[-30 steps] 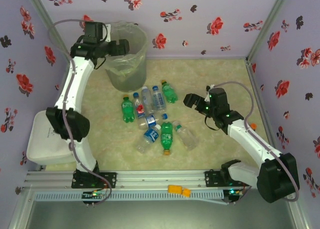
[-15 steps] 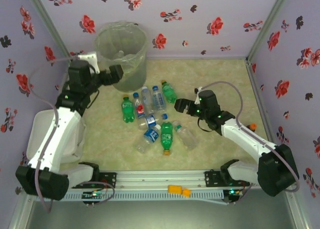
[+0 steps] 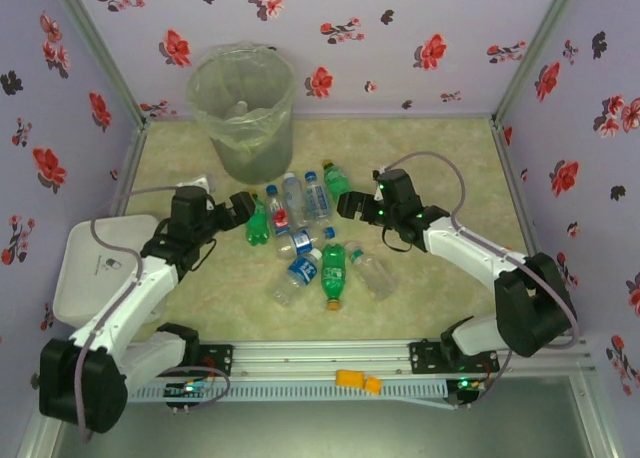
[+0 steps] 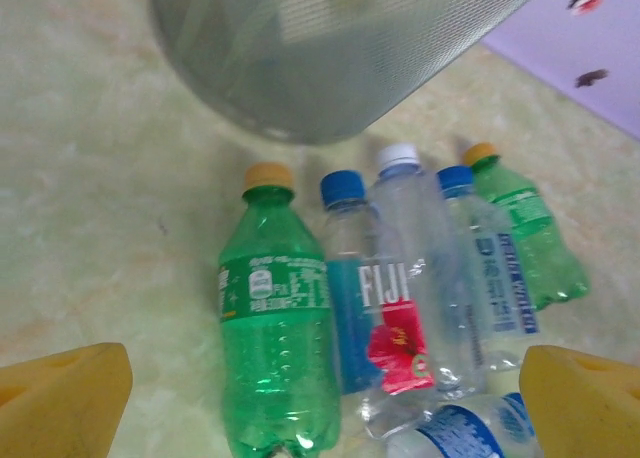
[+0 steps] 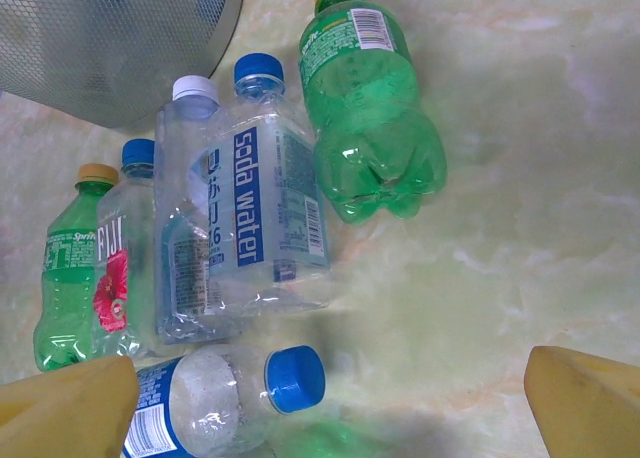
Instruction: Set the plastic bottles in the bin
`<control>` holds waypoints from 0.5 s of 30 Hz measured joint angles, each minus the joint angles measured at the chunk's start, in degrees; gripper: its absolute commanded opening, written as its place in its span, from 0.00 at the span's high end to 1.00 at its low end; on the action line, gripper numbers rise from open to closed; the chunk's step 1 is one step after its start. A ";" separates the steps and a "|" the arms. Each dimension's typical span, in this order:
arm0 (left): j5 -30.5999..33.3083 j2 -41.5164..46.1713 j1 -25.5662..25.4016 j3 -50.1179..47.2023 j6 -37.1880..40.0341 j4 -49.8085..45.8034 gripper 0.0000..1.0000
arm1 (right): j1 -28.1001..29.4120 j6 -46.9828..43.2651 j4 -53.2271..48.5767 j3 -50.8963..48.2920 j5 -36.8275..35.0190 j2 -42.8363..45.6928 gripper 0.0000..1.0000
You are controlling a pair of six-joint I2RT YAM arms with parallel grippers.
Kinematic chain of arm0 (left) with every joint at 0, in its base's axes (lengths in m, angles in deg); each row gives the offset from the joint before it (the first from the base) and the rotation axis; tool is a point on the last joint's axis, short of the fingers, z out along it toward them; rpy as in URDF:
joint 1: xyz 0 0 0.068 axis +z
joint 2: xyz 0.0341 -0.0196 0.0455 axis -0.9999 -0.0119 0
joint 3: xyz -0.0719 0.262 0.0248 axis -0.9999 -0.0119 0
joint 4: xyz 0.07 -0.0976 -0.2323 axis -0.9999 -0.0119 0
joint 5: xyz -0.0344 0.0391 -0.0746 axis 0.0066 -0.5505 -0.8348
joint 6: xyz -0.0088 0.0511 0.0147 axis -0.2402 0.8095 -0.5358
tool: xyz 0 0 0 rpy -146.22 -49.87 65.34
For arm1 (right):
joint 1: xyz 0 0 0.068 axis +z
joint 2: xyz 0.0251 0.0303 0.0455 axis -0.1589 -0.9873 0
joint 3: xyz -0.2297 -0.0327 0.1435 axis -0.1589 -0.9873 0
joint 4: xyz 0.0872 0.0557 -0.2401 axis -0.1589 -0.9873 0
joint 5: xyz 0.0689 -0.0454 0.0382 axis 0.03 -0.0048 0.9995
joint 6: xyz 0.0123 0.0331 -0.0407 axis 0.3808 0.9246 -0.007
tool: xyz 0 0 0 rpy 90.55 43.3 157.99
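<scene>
Swinging down from the bin (image 3: 243,118), the left gripper (image 3: 243,206) had reached the bottles (image 3: 333,278), with the right gripper (image 3: 347,206) closing in opposite. Both hung spread and empty; the bottles lay clustered on the table (image 3: 440,158) before the bin.

"FIJI" on clear blue-capped bottle (image 4: 378,303); "soda water" on blue-labelled bottle (image 5: 265,208); "Sprite" on green bottle (image 5: 68,288), 9 o'clock in right wrist view.
</scene>
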 measured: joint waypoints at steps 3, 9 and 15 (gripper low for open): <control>0.74 -4.28 -0.57 -0.09 -1.03 1.55 0.00 | 0.44 0.42 0.00 0.00 0.00 -0.22 0.00; 0.81 -12.41 -2.78 0.46 -1.70 3.58 0.00 | 0.68 0.90 -0.13 -0.11 -0.24 -0.02 0.00; 0.79 -20.98 -4.15 4.09 -1.66 3.02 0.00 | 0.66 0.90 -0.42 -2.03 -1.51 2.69 0.00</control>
